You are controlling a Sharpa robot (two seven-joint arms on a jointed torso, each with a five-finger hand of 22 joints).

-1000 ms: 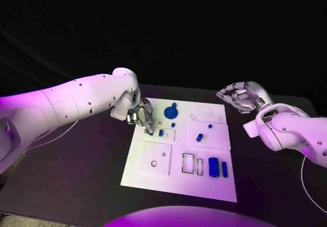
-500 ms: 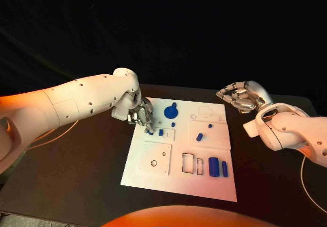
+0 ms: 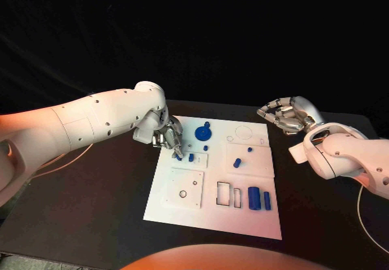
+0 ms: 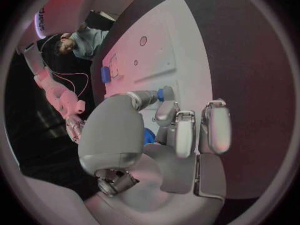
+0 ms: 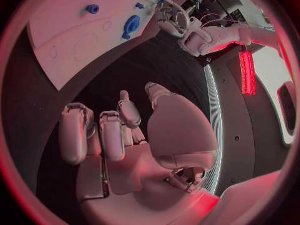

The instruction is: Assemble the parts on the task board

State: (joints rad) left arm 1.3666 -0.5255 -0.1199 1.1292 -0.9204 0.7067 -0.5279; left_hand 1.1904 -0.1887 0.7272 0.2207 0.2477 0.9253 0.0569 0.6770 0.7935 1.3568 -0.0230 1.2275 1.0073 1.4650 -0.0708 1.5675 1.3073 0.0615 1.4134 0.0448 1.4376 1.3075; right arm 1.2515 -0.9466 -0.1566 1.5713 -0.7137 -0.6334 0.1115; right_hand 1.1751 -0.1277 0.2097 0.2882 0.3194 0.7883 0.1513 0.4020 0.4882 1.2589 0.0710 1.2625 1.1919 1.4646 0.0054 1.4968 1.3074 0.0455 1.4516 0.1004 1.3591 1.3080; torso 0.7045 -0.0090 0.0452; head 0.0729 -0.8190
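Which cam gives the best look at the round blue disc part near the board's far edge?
Head view: the round blue disc part lies unobstructed on the task board, just beside the left hand. Right wrist view shows it small and distorted. In the left wrist view I cannot pick it out.

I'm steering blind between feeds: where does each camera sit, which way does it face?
Head view: on the head, looking down at the task board; both arms show.
Left wrist view: behind the left hand, facing the board's near-left corner.
Right wrist view: behind the right hand, facing across the board.
Shared: the round blue part.
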